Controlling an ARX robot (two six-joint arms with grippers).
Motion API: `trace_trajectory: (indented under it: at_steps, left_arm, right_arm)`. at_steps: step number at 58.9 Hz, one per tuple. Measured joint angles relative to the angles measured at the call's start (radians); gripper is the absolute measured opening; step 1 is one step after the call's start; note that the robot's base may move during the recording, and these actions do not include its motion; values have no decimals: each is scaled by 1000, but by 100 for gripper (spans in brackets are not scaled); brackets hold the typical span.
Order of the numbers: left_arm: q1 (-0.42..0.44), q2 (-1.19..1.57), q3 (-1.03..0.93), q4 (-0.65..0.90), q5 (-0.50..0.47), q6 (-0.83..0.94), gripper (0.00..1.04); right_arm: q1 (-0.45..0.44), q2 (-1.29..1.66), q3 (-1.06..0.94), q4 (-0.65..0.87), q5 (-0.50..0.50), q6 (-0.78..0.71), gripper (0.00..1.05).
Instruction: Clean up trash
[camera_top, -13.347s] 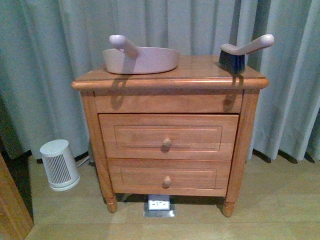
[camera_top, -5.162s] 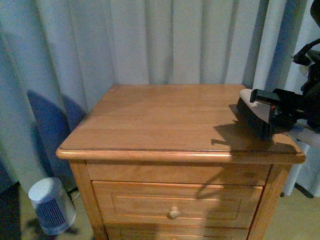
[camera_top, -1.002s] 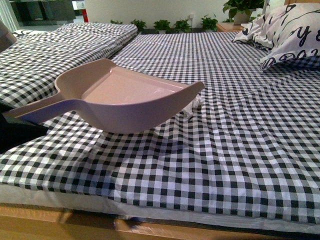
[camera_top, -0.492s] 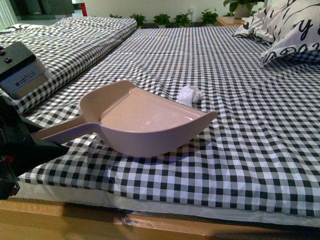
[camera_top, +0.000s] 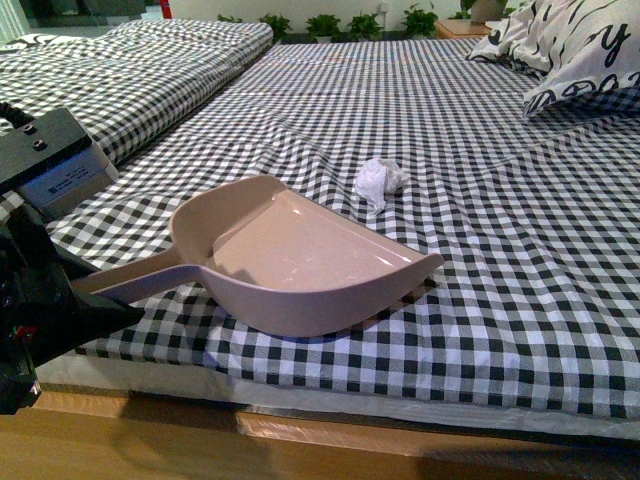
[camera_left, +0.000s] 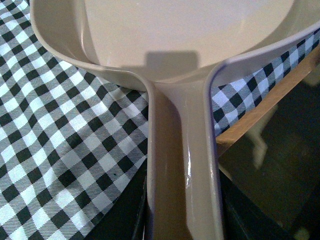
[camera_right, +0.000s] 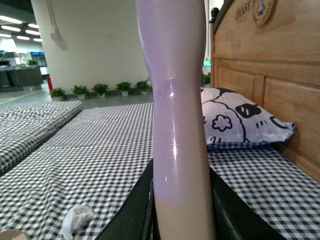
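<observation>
Now left gripper (camera_left: 182, 217) grips dustpan (camera_top: 290, 250), right gripper (camera_right: 181, 210) probably brush (camera_right: 177, 100); trash (camera_top: 380, 178) apart.

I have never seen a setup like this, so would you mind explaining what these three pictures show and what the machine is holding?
This is a robot with two arms, each ending in a gripper. One picture looks forward from a camera on its body; the other two come from cameras on its wrists. It faces a bed with a black-and-white checked sheet. On the sheet lies the trash, a small crumpled white wad, with a patterned pillow further back on the right. The left gripper is closed on the handle of a pinkish dustpan, whose open side faces the wad without touching it. The right gripper clamps a pale handle; its other end is out of view, so I cannot name the tool.
</observation>
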Motion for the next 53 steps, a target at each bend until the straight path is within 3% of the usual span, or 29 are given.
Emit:
trace_trajectory:
  at_steps: [20,24,29,39,53]
  left_arm:
    - [0,6,2,-2,-1,14,27]
    - [0,6,2,-2,-3,15,27]
    - [0,6,3,-2,-2,16,27]
    - [0,7,3,-2,0,17,27]
    - [0,7,3,-2,0,19,27]
  right_arm:
    - [0,3,5,-19,8,-5,21]
    - [-47,95,156,-396,-40,-31,21]
    - [-105,238,289,-561,-145,-60,21]
    - [-167,607,466,-489,-305,-82,21]
    - [-179,1020,747,-500,-351,-148,21]
